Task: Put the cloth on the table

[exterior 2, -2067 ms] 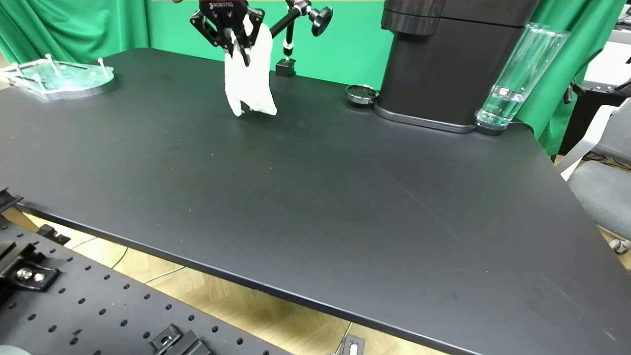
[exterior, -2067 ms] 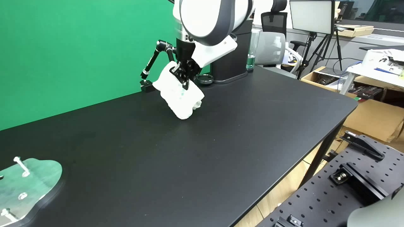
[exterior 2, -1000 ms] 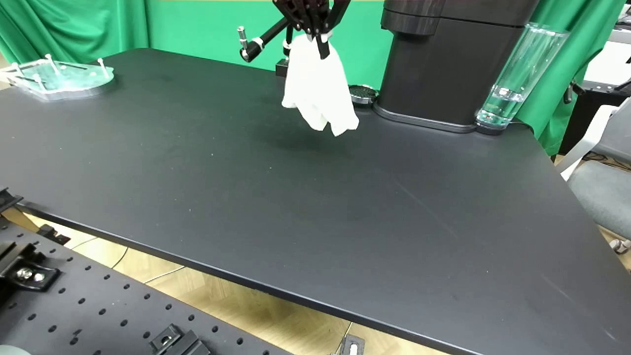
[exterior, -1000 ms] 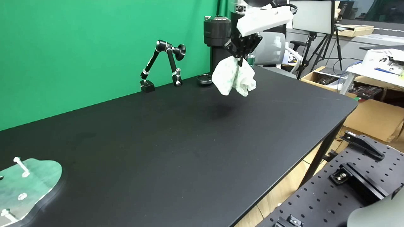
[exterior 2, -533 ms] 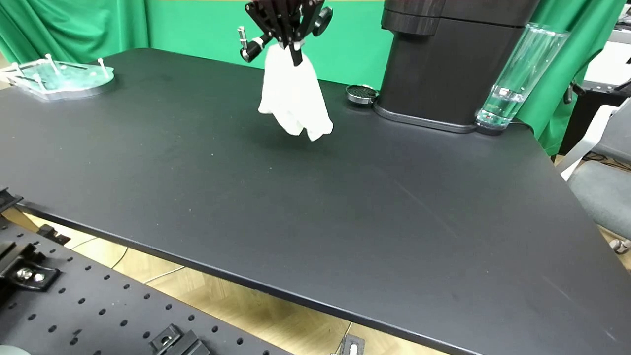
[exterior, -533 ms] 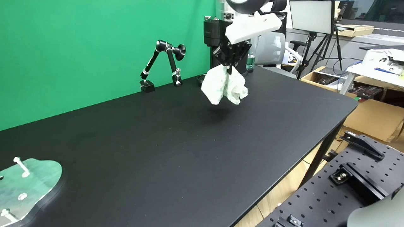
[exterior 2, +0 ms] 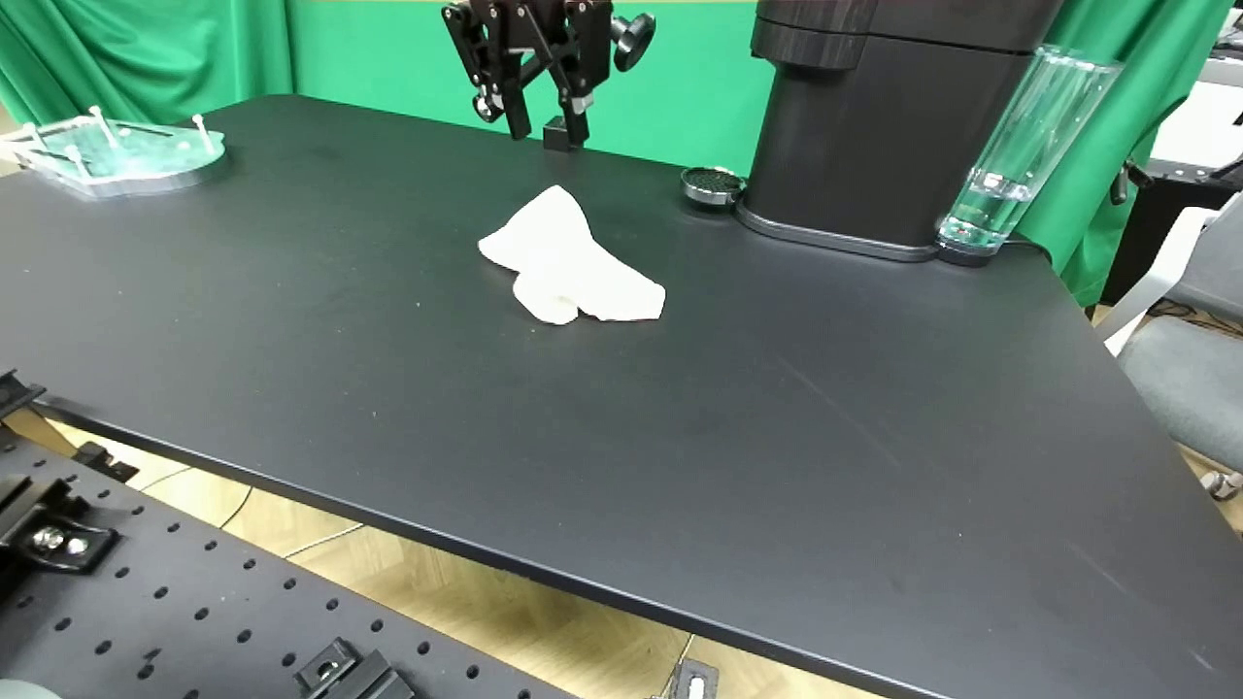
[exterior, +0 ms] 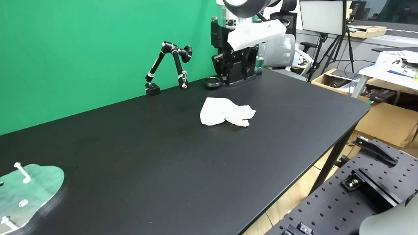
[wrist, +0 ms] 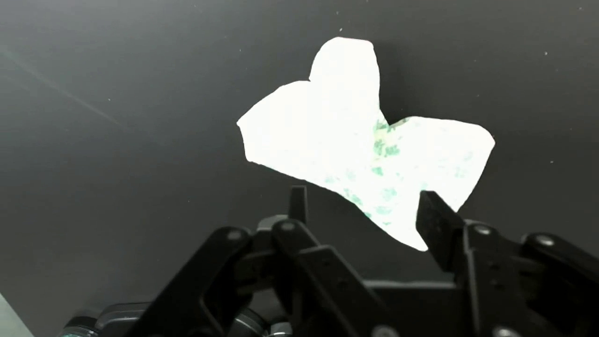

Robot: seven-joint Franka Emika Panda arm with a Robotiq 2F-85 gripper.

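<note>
Here on the long black table (exterior 2: 777, 437), the white cloth (exterior 2: 573, 262) lies rumpled; the gripper (exterior 2: 548, 134) hangs clear of it, jaws parted and holding nothing. Likely light, limp and hard to damage, the cloth should lift best pinched at its bunched middle (wrist: 362, 150).

A black appliance (exterior 2: 903, 146) stands between a round dish (exterior 2: 711, 198) and a clear cylinder (exterior 2: 1027, 146) holding liquid. A green backdrop (exterior: 98, 58) extends behind a jointed black stand (exterior: 178, 63). A translucent green plate (exterior: 45, 178) carries white pegs (exterior: 22, 172).
</note>
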